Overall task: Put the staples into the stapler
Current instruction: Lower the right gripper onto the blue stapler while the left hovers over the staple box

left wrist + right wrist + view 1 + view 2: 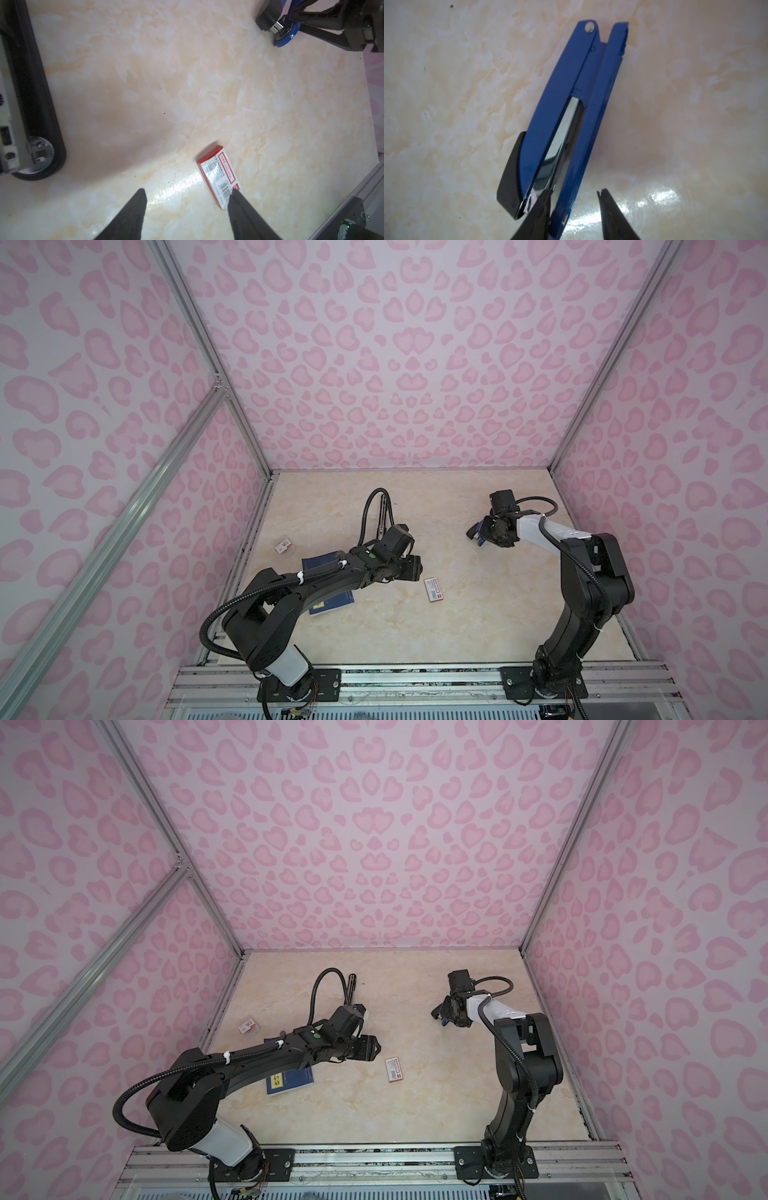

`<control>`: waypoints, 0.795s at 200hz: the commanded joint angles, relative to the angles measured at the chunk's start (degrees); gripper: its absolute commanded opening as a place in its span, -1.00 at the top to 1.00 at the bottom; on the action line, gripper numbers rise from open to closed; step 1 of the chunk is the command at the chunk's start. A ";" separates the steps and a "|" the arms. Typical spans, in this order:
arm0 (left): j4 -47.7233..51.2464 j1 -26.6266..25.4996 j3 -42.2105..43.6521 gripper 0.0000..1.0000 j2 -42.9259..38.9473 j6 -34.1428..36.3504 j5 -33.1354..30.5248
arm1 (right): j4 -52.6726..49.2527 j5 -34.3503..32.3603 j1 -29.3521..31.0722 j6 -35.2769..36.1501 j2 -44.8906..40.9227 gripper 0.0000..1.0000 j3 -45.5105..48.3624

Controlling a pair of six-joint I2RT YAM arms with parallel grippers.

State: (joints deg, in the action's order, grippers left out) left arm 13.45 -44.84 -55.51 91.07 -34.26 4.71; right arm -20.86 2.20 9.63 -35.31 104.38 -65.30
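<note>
Closed white-and-red box on the table, contents unseen, near the left gripper.

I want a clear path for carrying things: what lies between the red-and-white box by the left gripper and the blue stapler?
Nothing. The left wrist view shows only bare tabletop between the box and the blue stapler; both top views agree.

The stapler lies right of the box, a booklet apparently left.
</note>
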 commanded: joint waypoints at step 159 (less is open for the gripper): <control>-1.85 0.02 -0.04 -0.28 0.98 -1.77 1.82 | -5.24 -7.22 4.85 1.21 -1.06 0.43 2.83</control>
State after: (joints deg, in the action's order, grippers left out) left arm 13.06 -44.84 -55.64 92.20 -35.40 6.20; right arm -23.14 -4.40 14.35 -34.33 104.18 -62.57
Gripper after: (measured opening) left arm 0.642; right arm 0.269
